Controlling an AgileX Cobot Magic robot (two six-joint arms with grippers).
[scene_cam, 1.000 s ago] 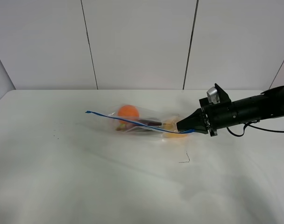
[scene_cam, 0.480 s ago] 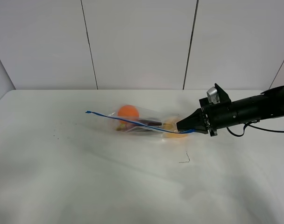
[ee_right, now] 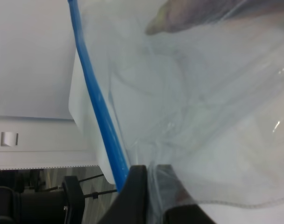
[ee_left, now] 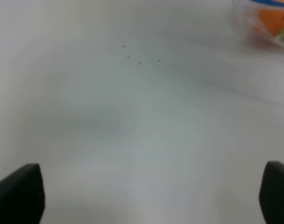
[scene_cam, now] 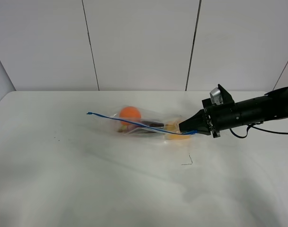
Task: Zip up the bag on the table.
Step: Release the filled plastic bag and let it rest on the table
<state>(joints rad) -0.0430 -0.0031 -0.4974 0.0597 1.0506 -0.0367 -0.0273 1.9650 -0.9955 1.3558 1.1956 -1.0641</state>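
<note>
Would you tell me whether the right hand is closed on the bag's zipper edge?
Closed on it: the right hand pinches the bag at the end of its blue zipper strip, plastic sandwiched between the fingers.

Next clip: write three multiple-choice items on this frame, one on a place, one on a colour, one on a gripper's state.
1. Where does the right gripper meet the bag?
A. at its right end
B. at its left end
C. at its middle

2. What colour is the zipper strip?
A. red
B. blue
C. green

3. How is the left gripper?
A. shut on the bag
B. open over bare table
C. shut on an orange

Key: 1 A, the high view shows the tip at the bag's right end; 2 B, the strip is blue in the right wrist view; 3 B, its fingers stand wide apart with only table between.
</note>
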